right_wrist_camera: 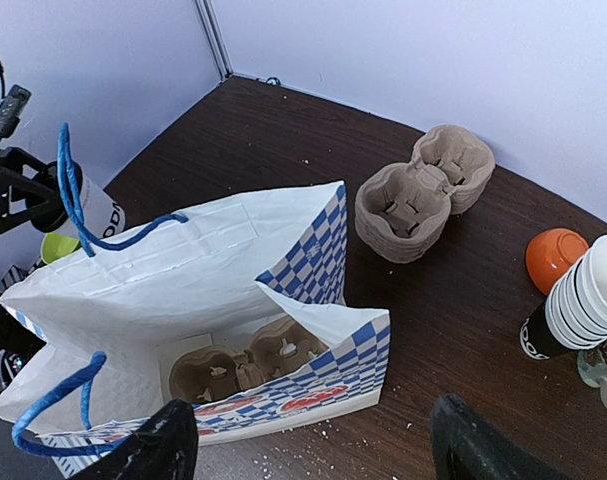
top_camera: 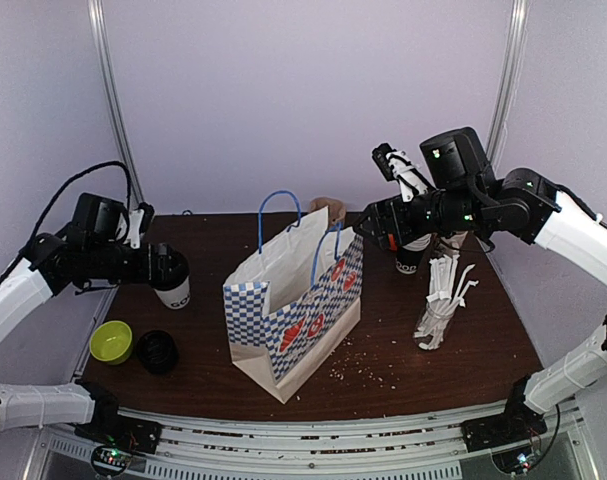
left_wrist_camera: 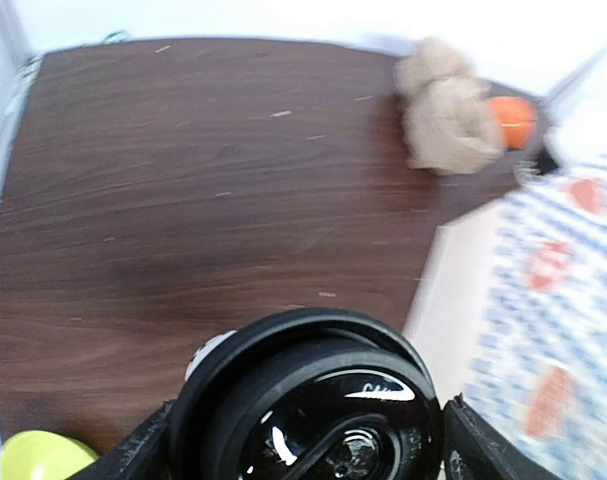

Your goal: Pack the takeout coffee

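**Takeout coffee risks a snag**

My left tool pinches it at the surface's left end (lid on); my right tool hangs spread to the right of the checked bag. An infolded flap overhangs the carrier tray inside, so I judge the coffee could catch and tip.

table — dark wood | bag, carrier tray, straws glass | crumbs, perhaps

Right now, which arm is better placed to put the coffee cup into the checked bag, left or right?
Left. The left tool is closed around the lidded coffee cup, beside the open checked paper bag. The right tool hangs open and empty just to the right of the bag, over the table.
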